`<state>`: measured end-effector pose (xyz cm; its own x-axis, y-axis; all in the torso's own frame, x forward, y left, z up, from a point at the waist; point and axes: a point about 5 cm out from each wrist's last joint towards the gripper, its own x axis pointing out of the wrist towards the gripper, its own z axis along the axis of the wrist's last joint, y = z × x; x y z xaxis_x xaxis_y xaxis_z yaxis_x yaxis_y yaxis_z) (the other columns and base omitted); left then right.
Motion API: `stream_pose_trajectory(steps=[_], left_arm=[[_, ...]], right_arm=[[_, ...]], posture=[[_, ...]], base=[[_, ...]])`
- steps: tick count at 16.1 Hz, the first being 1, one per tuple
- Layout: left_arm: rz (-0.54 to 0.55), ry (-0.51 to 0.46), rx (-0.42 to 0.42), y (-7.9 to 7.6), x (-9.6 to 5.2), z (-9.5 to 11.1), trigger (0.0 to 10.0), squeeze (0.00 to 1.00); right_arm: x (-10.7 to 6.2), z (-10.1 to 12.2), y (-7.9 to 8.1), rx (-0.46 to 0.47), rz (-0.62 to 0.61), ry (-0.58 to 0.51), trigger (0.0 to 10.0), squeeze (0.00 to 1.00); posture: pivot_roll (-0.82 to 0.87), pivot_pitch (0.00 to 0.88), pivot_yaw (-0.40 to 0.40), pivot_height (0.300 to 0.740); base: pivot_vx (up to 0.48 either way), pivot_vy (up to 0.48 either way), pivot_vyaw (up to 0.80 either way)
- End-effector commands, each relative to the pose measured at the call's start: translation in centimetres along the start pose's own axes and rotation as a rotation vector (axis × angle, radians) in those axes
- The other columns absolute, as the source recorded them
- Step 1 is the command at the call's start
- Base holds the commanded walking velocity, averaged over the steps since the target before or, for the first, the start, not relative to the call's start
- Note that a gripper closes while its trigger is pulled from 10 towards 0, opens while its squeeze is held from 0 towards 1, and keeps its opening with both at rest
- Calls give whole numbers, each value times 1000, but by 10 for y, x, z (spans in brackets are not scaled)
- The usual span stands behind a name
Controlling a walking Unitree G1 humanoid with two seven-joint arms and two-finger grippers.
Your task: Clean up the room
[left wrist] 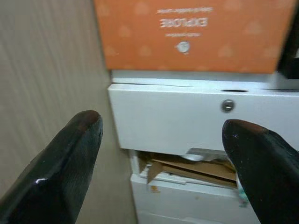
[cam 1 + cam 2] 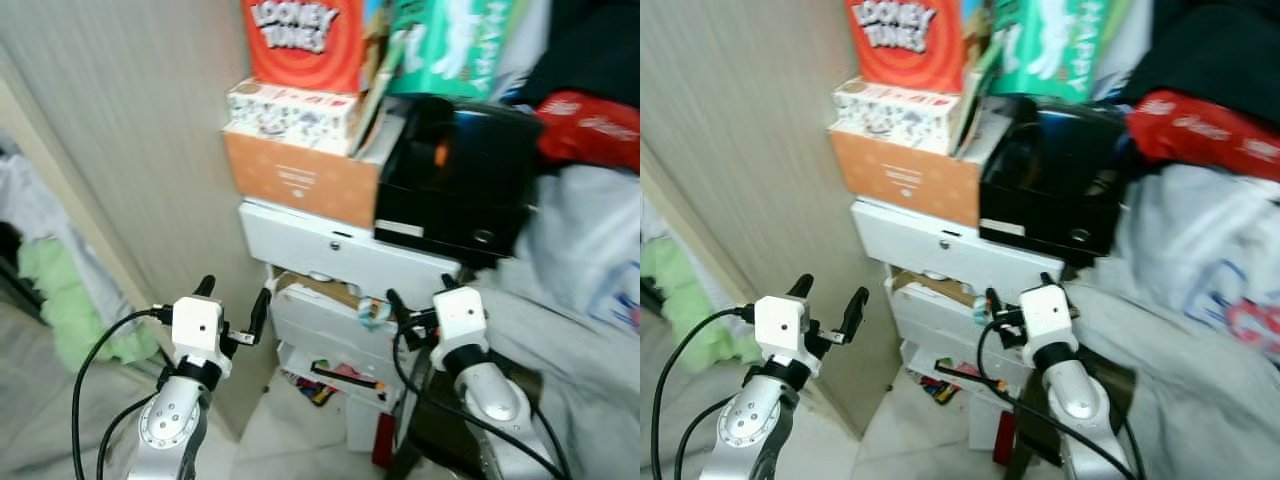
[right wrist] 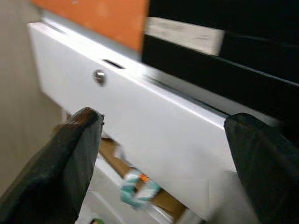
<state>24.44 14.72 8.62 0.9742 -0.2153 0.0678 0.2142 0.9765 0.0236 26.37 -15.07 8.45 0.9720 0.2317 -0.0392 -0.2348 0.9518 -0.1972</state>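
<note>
I face a white drawer unit (image 2: 320, 245) beside a beige wall. Bent cardboard (image 2: 318, 290) sticks out of a partly open drawer below its top front. A small teal roll (image 2: 373, 313) hangs at that drawer's edge. My left gripper (image 2: 233, 298) is open and empty, raised in front of the unit's left side. In the left wrist view its fingers (image 1: 70, 163) frame the drawer front (image 1: 187, 121) under the orange box (image 1: 196, 32). My right gripper (image 2: 420, 295) is open and empty near the unit's right side, with the drawer lock (image 3: 99, 76) ahead of it.
Stacked on the unit are an orange box (image 2: 300, 180), a patterned box (image 2: 290, 110), a red Looney Tunes box (image 2: 300, 40) and a black case (image 2: 455, 180). White bedding (image 2: 580, 260) and a red bag (image 2: 590, 125) lie right. Green fluffy cloth (image 2: 60, 300) lies left. Clutter (image 2: 320, 385) sits on the floor.
</note>
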Motion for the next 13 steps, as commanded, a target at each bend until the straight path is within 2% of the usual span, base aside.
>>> stream_pose_trajectory(steps=[1,5,8,13], left_arm=[[5,7,9,2,-1,-1,10000,0],[20,6,-8,3,-2,-1,10000,0],[22,8,-13,3,-1,-1,10000,0],[17,8,-19,2,0,0,10000,0]], right_arm=[[0,0,1,-3,13,1,10000,0],[0,-1,1,3,14,2,10000,0],[0,-1,1,0,16,1,10000,0],[1,-2,0,1,16,3,10000,0]], posture=[[28,15,29,740],[30,13,28,740],[30,11,29,740],[28,8,31,740]], base=[[0,0,800],[0,0,800],[0,0,206],[0,0,800]])
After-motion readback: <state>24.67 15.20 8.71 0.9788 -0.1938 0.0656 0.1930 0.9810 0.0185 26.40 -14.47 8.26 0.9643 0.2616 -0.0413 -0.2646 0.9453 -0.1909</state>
